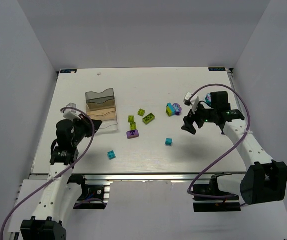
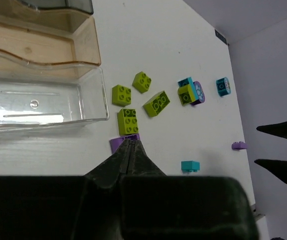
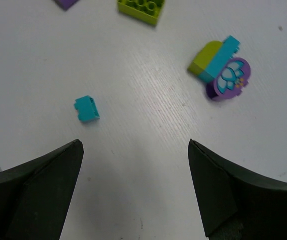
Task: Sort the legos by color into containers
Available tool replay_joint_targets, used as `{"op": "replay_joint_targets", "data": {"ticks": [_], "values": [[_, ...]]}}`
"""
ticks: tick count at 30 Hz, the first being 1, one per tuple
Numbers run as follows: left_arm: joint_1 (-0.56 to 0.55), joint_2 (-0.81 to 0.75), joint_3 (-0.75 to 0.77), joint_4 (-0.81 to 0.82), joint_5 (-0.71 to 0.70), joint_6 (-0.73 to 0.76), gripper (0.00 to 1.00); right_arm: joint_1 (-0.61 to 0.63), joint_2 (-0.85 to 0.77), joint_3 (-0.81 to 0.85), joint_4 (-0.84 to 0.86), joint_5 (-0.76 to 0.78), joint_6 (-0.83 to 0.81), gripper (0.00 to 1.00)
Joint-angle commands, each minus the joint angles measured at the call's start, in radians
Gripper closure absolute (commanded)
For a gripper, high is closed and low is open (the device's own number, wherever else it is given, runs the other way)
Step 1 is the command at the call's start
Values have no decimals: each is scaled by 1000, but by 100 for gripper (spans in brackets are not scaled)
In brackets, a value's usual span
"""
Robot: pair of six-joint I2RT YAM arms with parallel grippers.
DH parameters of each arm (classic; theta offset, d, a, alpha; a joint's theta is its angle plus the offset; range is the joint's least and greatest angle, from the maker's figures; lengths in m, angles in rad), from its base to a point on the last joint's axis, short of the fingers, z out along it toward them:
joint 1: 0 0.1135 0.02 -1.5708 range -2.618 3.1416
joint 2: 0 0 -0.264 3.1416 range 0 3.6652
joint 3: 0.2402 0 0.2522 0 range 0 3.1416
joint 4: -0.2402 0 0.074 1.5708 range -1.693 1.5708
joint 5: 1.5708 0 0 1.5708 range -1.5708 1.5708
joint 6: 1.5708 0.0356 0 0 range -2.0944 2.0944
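Sorting is looking unstarted: the containers (image 1: 101,111) are showing nothing inside, the legos (image 1: 149,118) are lying loose on the table (image 1: 83,80) toward their 3 o'clock, left gripper (image 2: 129,142) fingers pressing together, right gripper (image 3: 133,150) fingers gaping apart.

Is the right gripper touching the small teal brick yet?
Apart. Right wrist view: bare table lies between the teal brick and the open right gripper.

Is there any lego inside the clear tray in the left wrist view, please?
No, the clear tray shows only its bare floor.
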Motion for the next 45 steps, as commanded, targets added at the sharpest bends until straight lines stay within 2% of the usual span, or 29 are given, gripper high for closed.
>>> {"op": "replay_joint_targets", "data": {"ticks": [1, 3, 4, 5, 6, 8, 9, 10, 11, 13, 18, 19, 23, 27, 32, 41, 45], "values": [[-23, 63, 15, -64, 31, -4, 88, 11, 12, 55, -136, -224, -218, 11], [-63, 89, 32, -108, -36, 7, 70, 28, 22, 60, -203, -278, -296, 18], [-124, 119, 55, -149, -67, 9, 61, 37, 23, 57, -201, -285, -303, 30], [-163, 141, 67, -171, -104, 6, 44, 45, 28, 49, -199, -296, -307, 36], [-248, 194, 95, -212, -183, 1, 38, 57, 31, 45, -205, -302, -317, 42], [-327, 257, 127, -268, -270, -19, 29, 69, 34, 36, -198, -296, -301, 42], [-362, 285, 144, -301, -319, -56, 29, 79, 32, 20, -187, -289, -289, 40], [-416, 329, 158, -362, -418, -77, 28, 82, 28, 11, -160, -267, -274, 29], [-434, 345, 184, -392, -457, -99, 28, 85, 19, 2, -138, -252, -255, 22], [-474, 363, 202, -467, -540, -162, 28, 92, 9, -26, -71, -205, -174, 13], [-548, 434, 250, -582, -623, -257, 26, 92, 17, -44, -37, -177, -111, 13], [-584, 452, 259, -643, -644, -280, 26, 92, 19, -50, -32, -174, -102, 13], [-677, 550, 284, -717, -707, -372, 26, 92, 31, -60, 2, -145, -74, 13], [-717, 639, 267, -717, -721, -444, 27, 92, 45, -60, 17, -137, -50, 14], [-721, 644, 255, -720, -759, -481, 28, 94, 38, -78, 22, -129, -48, 14], [-721, 635, 172, -567, -726, -449, 31, 92, 37, -76, 34, -129, -19, 13], [-720, 639, 158, -549, -729, -441, 36, 92, 32, -80, 31, -124, -18, 13]]}}
